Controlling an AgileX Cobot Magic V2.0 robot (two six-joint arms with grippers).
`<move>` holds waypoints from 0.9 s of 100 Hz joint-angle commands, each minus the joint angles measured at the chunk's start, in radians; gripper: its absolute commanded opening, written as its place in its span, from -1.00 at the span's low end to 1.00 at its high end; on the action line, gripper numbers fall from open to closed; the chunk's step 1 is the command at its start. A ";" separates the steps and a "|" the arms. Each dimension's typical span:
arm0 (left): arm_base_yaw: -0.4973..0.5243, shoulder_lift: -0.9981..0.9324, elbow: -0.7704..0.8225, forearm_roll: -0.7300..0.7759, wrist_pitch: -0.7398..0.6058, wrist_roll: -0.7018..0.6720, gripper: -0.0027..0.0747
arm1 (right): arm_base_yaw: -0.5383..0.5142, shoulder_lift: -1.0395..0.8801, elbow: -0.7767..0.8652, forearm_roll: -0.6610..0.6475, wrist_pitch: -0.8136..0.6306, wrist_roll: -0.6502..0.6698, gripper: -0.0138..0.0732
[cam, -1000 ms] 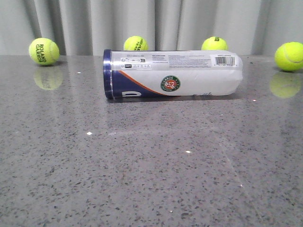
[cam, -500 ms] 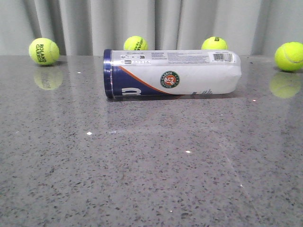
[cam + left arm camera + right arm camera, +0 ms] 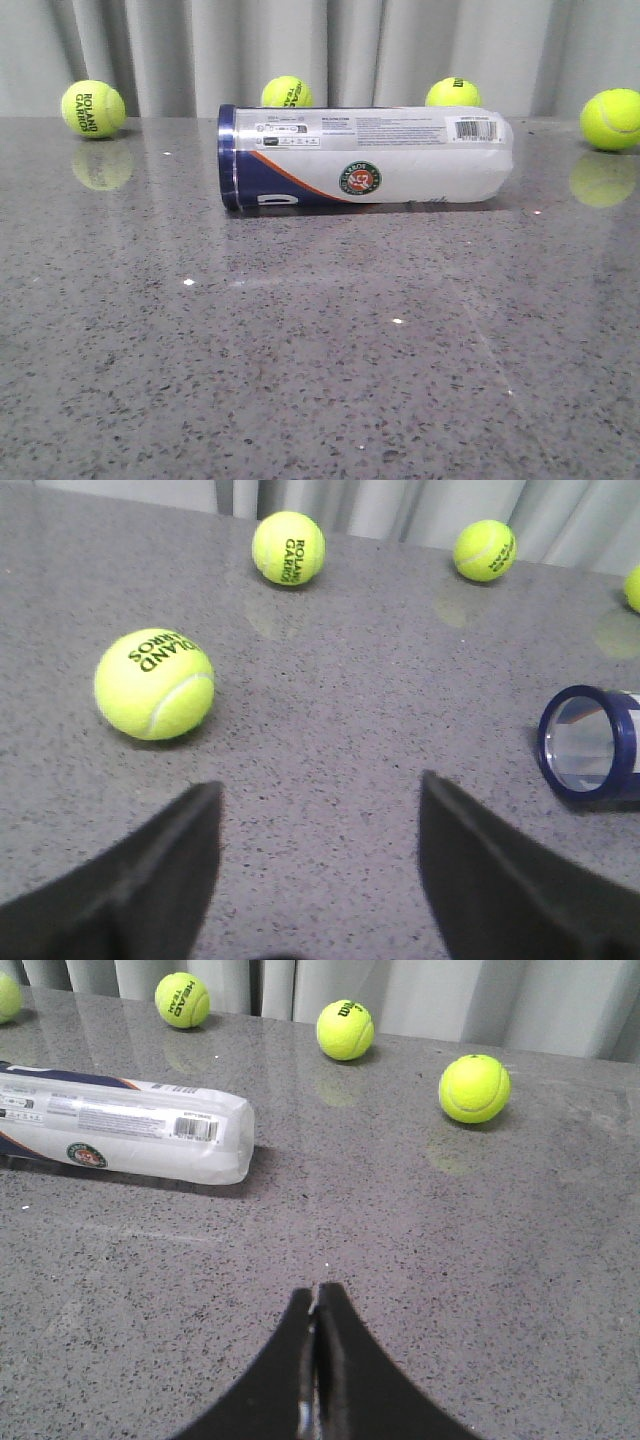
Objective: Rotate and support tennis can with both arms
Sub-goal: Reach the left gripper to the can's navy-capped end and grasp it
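Note:
The tennis can (image 3: 365, 157) lies on its side on the grey stone table (image 3: 320, 360), navy end band to the left, barcode end to the right, round logo facing the front camera. Neither arm shows in the front view. My left gripper (image 3: 320, 782) hovers open over bare table, nothing between its black fingers (image 3: 150, 880); the can's navy open end (image 3: 590, 745) lies well off to one side of it. My right gripper (image 3: 317, 1288) is shut on nothing, fingers pressed together, and the tennis can (image 3: 125, 1140) rests some way beyond and to the side of it.
Several yellow-green tennis balls sit along the table's back edge before a grey curtain: far left (image 3: 93, 109), two behind the can (image 3: 287, 92) (image 3: 453, 92), far right (image 3: 611, 119). One ball (image 3: 155, 683) lies near my left fingers. Another ball (image 3: 474, 1088) lies beyond my right gripper.
The can rocked on its side: its logo and barcode rolled up half a second ago, then rolled back down to about where they were.

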 commanded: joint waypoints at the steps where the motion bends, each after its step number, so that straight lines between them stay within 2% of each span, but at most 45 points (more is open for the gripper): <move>1: -0.008 0.070 -0.067 -0.098 -0.023 -0.011 0.60 | -0.006 0.013 -0.021 -0.012 -0.081 -0.001 -0.84; 10: -0.008 0.141 -0.119 -0.193 0.059 0.032 0.58 | -0.006 0.013 -0.021 -0.012 -0.081 -0.001 -0.84; 20: -0.008 0.240 -0.177 -0.322 0.143 0.140 0.53 | -0.006 0.013 -0.021 -0.012 -0.081 -0.001 -0.84; 52: -0.008 0.526 -0.321 -0.719 0.371 0.420 0.53 | -0.006 0.013 -0.021 -0.012 -0.081 -0.001 -0.84; 74: -0.013 0.703 -0.388 -0.872 0.442 0.521 0.53 | -0.006 0.013 -0.021 -0.012 -0.081 -0.001 -0.84; 90: -0.083 0.818 -0.448 -0.889 0.447 0.539 0.53 | -0.006 0.013 -0.021 -0.012 -0.081 -0.001 -0.84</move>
